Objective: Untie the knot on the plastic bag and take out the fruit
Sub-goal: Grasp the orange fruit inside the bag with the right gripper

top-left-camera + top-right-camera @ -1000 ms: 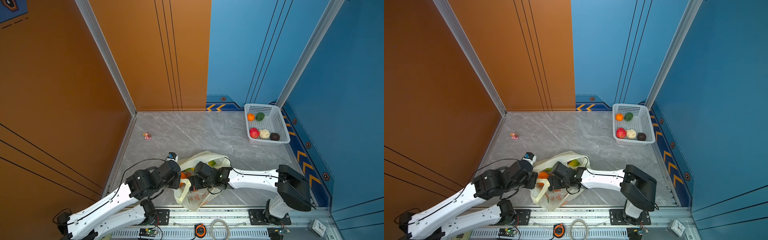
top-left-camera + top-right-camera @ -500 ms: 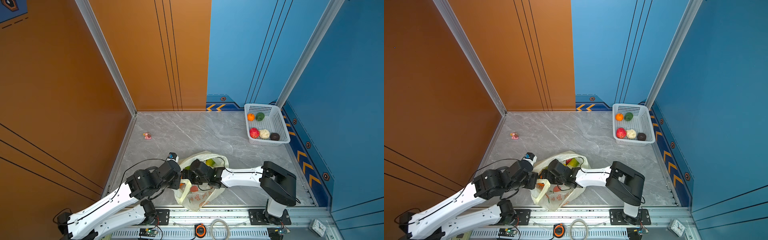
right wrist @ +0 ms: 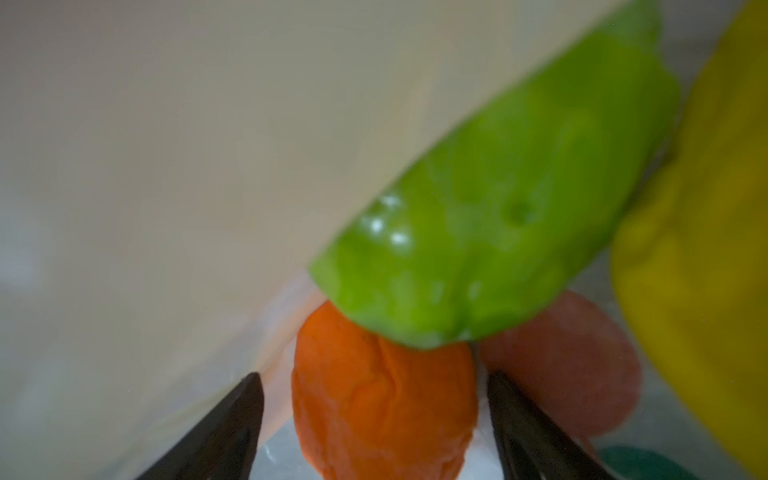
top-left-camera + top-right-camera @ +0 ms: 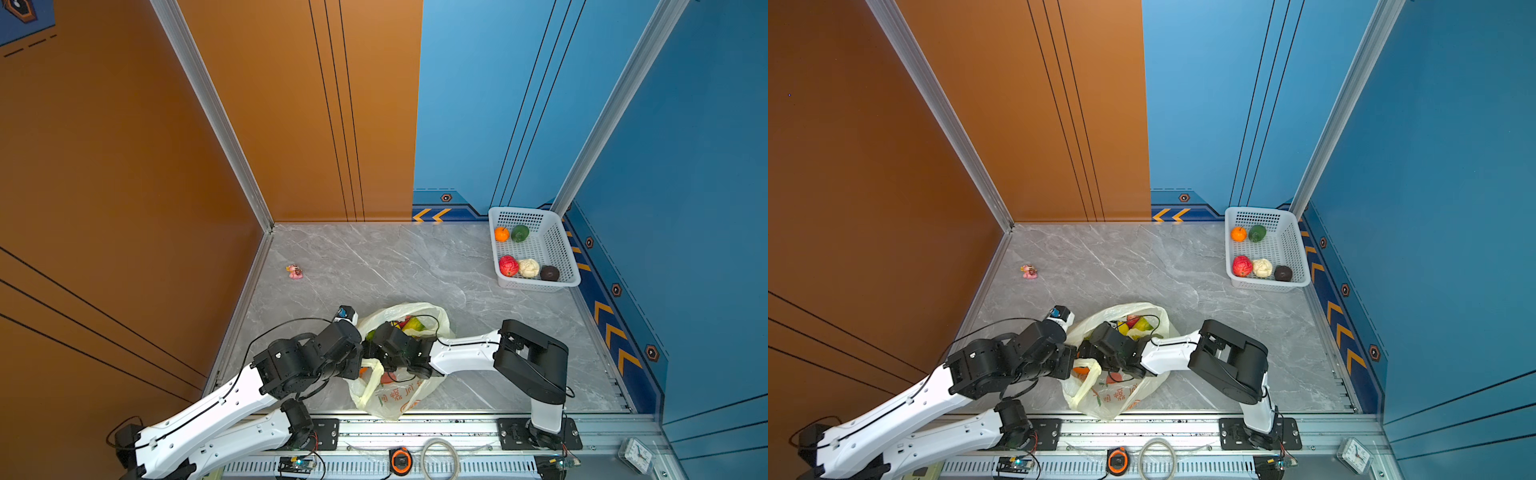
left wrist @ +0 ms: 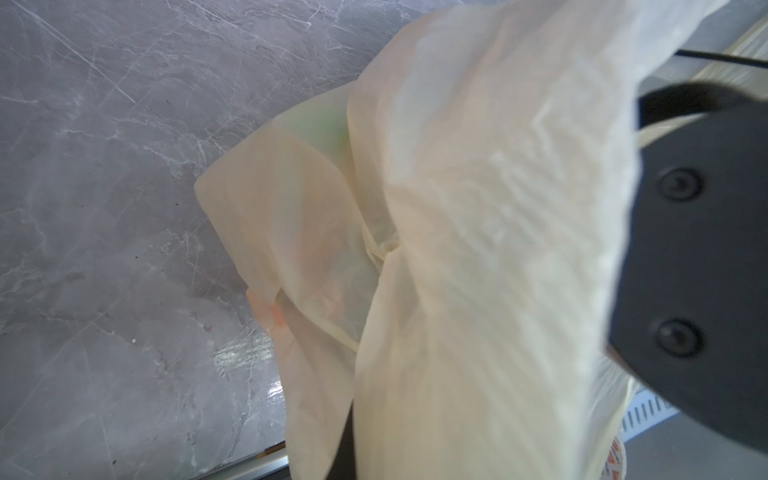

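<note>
While the plastic bag (image 4: 395, 401) lies at the lower middle of both top views, near the front edge of the gray marbled table (image 4: 415, 266), both arms meet at its open mouth. The left claw (image 4: 360, 368) comes in from the lower left and is pressed together on the bag's pale plastic. That plastic hangs in soft folds right in front of the left wrist camera and covers the tips.

The right claw (image 3: 374, 415) reaches into the mouth from the right. Its 2 fingers (image 3: 224, 436) stand apart, 1 on either side of an orange fruit (image 3: 382, 386). A gap shows beside at least 1 finger, so nothing is clamped. A bright green fruit (image 3: 498, 208) rests against the orange one. A yellow fruit (image 3: 706, 249) and a pinkish red fruit (image 3: 573, 365) lie close by, all inside the bag.

In a top view, yellow, green and red fruit pieces (image 4: 409, 324) show through the mouth. A white basket (image 4: 536, 286) stands at the table's upper right corner, well apart from the bag. It holds 5 fruits (image 4: 528, 268): orange, dark green, red, cream and dark brown. A small pink toy figure (image 4: 295, 272) lies alone near the table's left edge.
</note>
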You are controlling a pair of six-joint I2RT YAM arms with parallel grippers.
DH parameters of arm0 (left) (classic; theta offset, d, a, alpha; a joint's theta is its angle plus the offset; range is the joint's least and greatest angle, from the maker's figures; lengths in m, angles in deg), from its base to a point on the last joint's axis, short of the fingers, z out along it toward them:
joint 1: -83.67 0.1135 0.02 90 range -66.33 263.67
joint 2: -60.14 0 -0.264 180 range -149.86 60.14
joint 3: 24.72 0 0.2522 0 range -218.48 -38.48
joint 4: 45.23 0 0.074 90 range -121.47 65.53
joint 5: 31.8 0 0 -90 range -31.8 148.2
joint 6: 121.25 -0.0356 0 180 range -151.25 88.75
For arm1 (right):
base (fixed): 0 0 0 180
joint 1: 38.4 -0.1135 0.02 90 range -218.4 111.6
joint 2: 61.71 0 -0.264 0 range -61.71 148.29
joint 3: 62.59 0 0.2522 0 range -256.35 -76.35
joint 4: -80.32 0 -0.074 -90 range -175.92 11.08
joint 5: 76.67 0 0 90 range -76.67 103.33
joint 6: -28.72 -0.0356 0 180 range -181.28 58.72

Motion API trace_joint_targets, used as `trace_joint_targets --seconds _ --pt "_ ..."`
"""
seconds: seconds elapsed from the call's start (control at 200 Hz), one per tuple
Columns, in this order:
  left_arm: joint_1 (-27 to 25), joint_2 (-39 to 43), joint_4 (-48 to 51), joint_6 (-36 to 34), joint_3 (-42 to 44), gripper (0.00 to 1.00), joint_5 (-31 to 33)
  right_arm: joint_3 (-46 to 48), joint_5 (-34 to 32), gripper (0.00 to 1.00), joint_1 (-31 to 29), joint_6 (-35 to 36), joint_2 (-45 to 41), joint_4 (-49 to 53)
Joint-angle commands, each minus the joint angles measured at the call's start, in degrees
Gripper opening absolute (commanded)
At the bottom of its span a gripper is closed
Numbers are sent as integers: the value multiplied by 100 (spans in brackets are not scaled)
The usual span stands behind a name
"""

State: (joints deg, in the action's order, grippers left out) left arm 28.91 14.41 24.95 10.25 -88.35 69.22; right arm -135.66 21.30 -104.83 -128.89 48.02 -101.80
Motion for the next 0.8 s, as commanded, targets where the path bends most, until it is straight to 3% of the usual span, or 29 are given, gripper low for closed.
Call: trace_joint_targets --seconds 0.0,0.456,0.791 --pt "-7 47 15 -23 61 0 -131 -183 29 84 -36 -37 202 33" --pt "60 293 23 -23 269 0 -186 -32 68 38 5 -64 176 -81" --pt "154 267 23 -85 224 0 -179 263 -184 31 47 64 -491 503"
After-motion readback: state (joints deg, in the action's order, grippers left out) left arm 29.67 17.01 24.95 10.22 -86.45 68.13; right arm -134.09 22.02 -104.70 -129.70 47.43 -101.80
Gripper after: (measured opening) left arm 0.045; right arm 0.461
